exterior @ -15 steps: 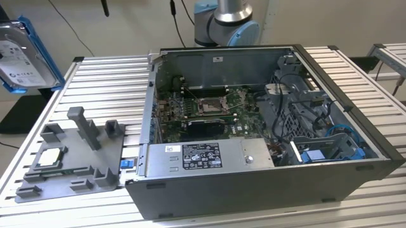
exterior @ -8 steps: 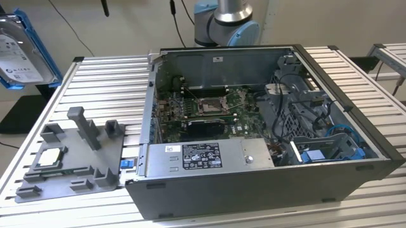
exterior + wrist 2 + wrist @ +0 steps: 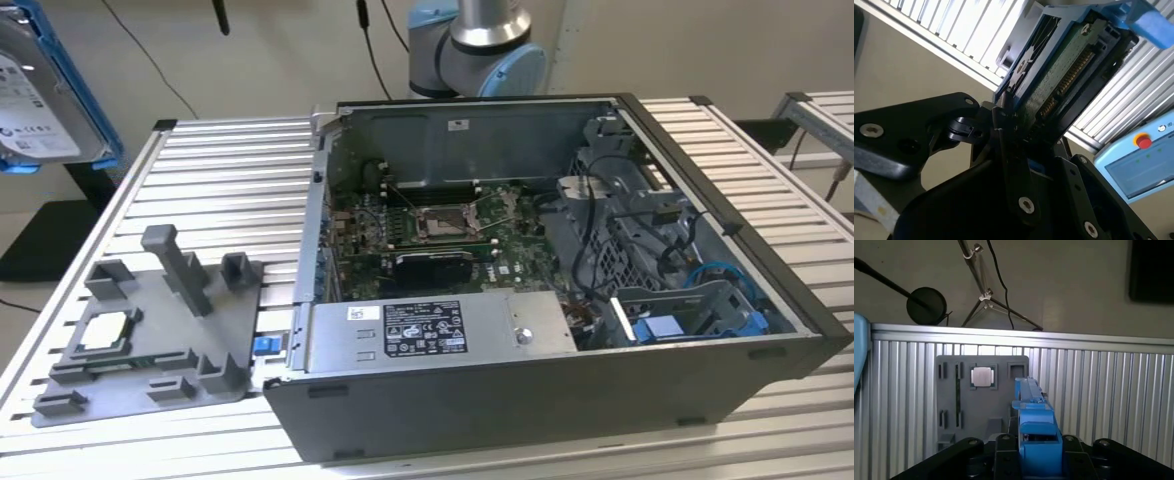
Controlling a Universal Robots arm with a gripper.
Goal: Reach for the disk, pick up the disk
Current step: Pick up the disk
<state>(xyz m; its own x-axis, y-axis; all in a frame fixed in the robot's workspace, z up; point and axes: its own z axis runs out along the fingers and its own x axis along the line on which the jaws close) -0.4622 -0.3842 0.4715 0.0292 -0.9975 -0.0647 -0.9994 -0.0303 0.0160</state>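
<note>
- My hand (image 3: 1037, 445) is clamped shut on the disk (image 3: 1035, 415), a finger pressed to each flat face, so its blue-framed edge stands up between them in the first wrist view.
- In the second wrist view, the disk's green board and connector jut out past my black fingers (image 3: 1002, 127).
- I judge the reach and the pick-up both done: the disk hangs well above the grey stand (image 3: 961, 405), touching nothing but my hand.
- The stand lies on the counter (image 3: 1114, 390) with a small silver chip (image 3: 982, 376) seated in it.
- The open computer case (image 3: 534, 400) sits just beside the stand.
</note>
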